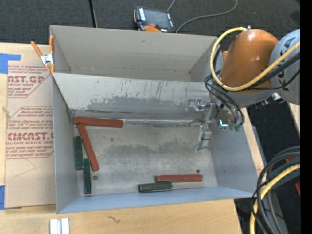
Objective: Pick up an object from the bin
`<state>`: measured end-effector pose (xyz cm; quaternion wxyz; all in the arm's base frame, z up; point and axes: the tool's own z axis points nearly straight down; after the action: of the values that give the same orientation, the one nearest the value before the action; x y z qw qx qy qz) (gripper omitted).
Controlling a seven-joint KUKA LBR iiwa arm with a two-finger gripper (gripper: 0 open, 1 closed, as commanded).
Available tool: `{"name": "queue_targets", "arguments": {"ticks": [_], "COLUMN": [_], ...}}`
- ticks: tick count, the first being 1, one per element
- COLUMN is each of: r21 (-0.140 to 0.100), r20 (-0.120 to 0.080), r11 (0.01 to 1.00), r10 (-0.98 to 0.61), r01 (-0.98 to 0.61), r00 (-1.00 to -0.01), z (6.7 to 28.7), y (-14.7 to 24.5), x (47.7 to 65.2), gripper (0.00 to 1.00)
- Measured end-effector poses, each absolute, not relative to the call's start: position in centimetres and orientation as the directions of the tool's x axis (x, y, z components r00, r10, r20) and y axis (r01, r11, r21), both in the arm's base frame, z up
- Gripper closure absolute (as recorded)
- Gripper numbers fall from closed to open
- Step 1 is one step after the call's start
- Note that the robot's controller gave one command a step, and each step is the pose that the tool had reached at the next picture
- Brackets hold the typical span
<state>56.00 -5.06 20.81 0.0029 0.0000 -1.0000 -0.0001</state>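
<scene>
**Operator:** Item 1. Where did we log the hand, and in what state?

**Technician:** We logged the hand (202, 144) low over bare floor on the right side of the grey metal bin (131, 57), below the arm's orange cover (248, 57). We could not tell whether it was open or closed.

**Operator:** Item 2. Which thing lay nearest, and how was it oriented?

**Technician:** A red-brown stick (179, 178). It lay flat close to the bin's front wall, toward the lower left of the hand in the camera view and apart from it. Its long axis ran left to right, along that wall. We judged that the hand would have to travel toward the front wall and slightly left, then be set to close across the stick's narrow width.

**Operator:** Item 3. What obstructed the approach?

**Technician:** A dark green stick (155, 187) lay just beside the red-brown one, on the front-wall side, parallel and shifted left. We could not confirm whether the two touched. We judged that the right half of the red-brown stick gave the clearer grip point, because the green stick crowded the left end. The left group of sticks (87, 147), red-brown and dark green, lay along the left wall, well apart from the hand, and posed no obstruction.
</scene>
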Motion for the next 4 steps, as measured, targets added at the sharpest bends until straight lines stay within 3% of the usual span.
{"name": "queue_targets", "arguments": {"ticks": [1,2,3,4], "r21": [0.003,0.002,-0.004,-0.006], "r20": [0.001,0.006,-0.004,-0.014], "r11": [0.911,0.939,0.927,0.942], "r10": [-0.412,-0.343,-0.375,-0.335], "r01": [-0.412,-0.343,-0.375,-0.335], "r00": [-0.911,-0.939,-0.927,-0.942], "z": [13.8,6.6,7.7,7.2], "y": [8.1,1.2,-6.5,-11.8], "x": [50.6,50.6,49.2,48.6], "gripper": [0.0,0.0,0.0,0.0]}}
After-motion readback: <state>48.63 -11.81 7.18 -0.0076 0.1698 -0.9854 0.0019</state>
